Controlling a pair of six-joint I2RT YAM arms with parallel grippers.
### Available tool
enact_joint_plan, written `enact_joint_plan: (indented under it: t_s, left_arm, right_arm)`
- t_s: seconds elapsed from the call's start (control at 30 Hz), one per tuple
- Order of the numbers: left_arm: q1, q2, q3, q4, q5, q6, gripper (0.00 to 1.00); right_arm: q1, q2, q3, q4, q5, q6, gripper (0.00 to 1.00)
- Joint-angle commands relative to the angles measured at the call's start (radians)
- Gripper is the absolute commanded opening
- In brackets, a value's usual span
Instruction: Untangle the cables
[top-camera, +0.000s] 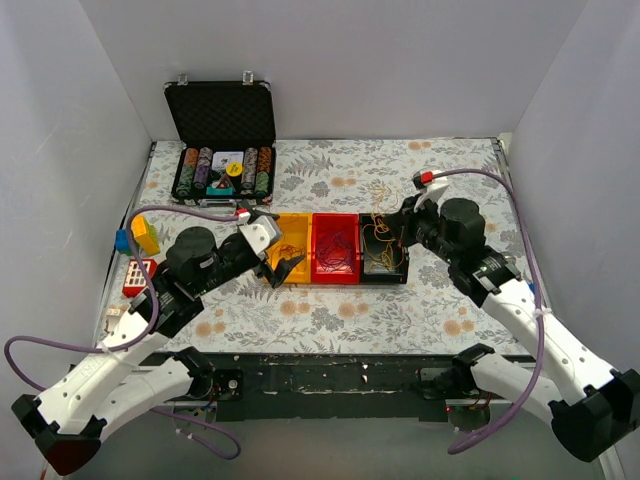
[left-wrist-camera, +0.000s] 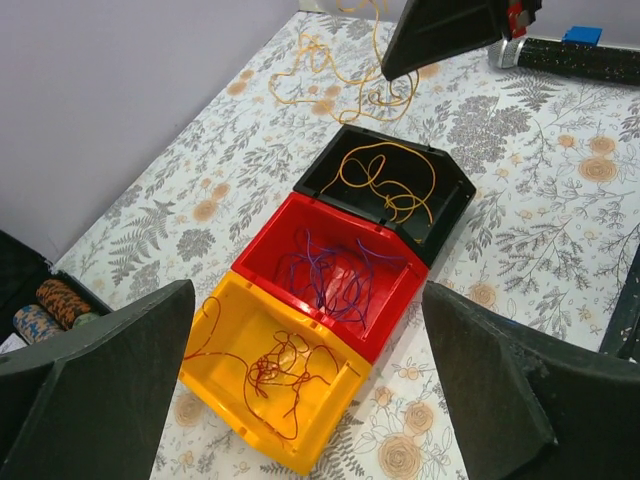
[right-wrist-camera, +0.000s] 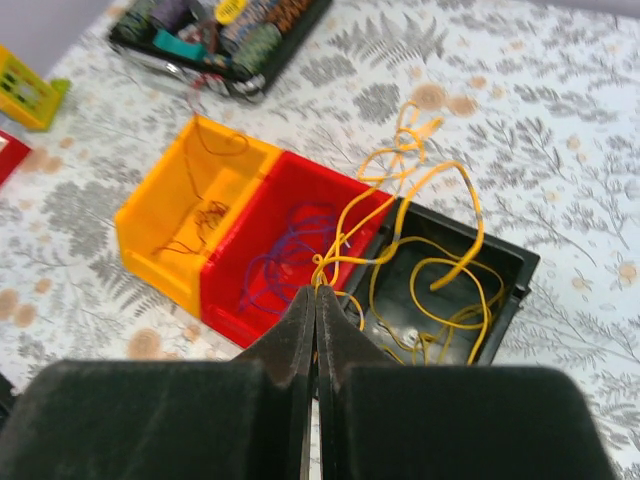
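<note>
Three bins stand in a row. The yellow bin (left-wrist-camera: 275, 375) holds dark red cables (left-wrist-camera: 275, 372). The red bin (left-wrist-camera: 335, 270) holds purple cables (left-wrist-camera: 335, 275). The black bin (left-wrist-camera: 385, 185) holds yellow cables (left-wrist-camera: 385, 185). My right gripper (right-wrist-camera: 316, 290) is shut on a bunch of yellow cables (right-wrist-camera: 420, 195) and holds them above the black bin (right-wrist-camera: 455, 290), with strands trailing into it and back over the cloth. My left gripper (left-wrist-camera: 310, 400) is open and empty above the yellow bin (top-camera: 283, 248). The right gripper also shows in the top view (top-camera: 395, 228).
An open black case of poker chips (top-camera: 222, 165) stands at the back left. A yellow and blue toy (top-camera: 138, 238) and a red block (top-camera: 138, 275) lie at the left edge. White walls enclose the flowered tablecloth (top-camera: 340, 315).
</note>
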Motion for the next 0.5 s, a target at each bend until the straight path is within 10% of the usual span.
enact_joint_plan:
  t_s: [0.0,0.2,0.47]
  left_arm:
    - [0.004,0.042,0.089,-0.111,-0.075,-0.026,0.98]
    - [0.020,0.098,0.153,-0.165,-0.089,-0.108,0.98]
    - [0.040,0.239,0.270,-0.257,-0.186,-0.224,0.98]
  right_arm:
    - [-0.026,0.070,-0.005,-0.047,0.042,-0.042,0.01]
    - [-0.041,0.161,-0.088,-0.021,0.041,-0.031,0.01]
    - [-0.043,0.160,0.038,-0.126,0.100,-0.042,0.78]
